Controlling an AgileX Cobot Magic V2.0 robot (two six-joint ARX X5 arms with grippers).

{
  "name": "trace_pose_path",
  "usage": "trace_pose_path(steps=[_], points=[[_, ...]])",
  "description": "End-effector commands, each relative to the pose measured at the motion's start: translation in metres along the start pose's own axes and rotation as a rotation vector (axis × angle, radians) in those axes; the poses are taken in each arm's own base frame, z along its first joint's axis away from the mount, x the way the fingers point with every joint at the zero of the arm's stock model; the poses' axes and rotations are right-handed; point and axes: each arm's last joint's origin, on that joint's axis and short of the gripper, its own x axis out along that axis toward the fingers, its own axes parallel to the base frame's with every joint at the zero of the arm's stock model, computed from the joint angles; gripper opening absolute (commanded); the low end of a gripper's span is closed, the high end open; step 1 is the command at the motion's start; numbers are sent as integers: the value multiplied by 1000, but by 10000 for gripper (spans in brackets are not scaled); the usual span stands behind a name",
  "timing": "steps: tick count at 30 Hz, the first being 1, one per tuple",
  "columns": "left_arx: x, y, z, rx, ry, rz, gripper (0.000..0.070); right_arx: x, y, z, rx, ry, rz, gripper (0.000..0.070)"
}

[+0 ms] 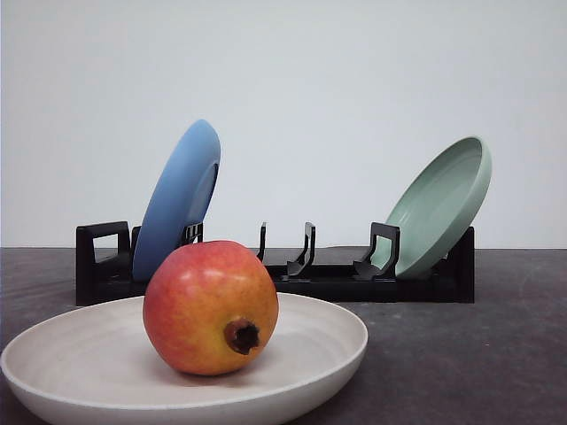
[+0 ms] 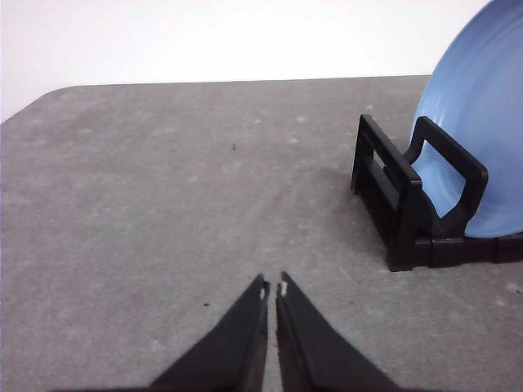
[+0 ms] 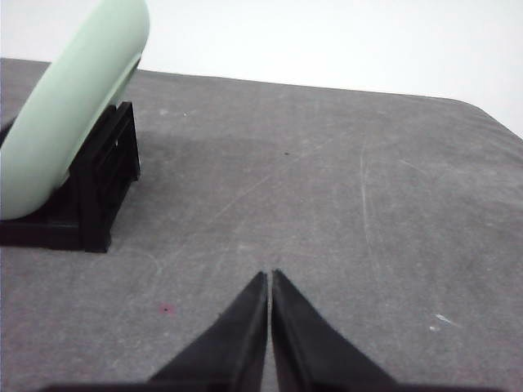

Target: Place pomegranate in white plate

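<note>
A red and orange-yellow pomegranate [image 1: 211,306] with a dark crown stub rests inside the white plate [image 1: 53,354], close to the camera at the lower left of the front view. In the left wrist view my left gripper [image 2: 274,287] is shut, holding nothing, over bare grey table near the rack's blue-plate end. My right gripper [image 3: 270,276] in the right wrist view is also shut and holds nothing, above the table beside the rack's green-plate end.
A black dish rack [image 1: 337,276] stands behind the white plate. A blue plate [image 1: 177,199] leans in its left end and a pale green plate [image 1: 438,208] in its right end. Grey tabletop [image 1: 478,354] stretches to the right.
</note>
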Motion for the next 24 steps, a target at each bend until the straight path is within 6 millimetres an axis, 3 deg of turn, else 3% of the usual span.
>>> trace_pose_path(steps=[1,24], points=[[1,0,-3,-3,10,-1,0,0,0,-2,-18,13,-9,0],[1,0,-3,-3,10,-1,0,0,0,0,-18,-8,-10,0]])
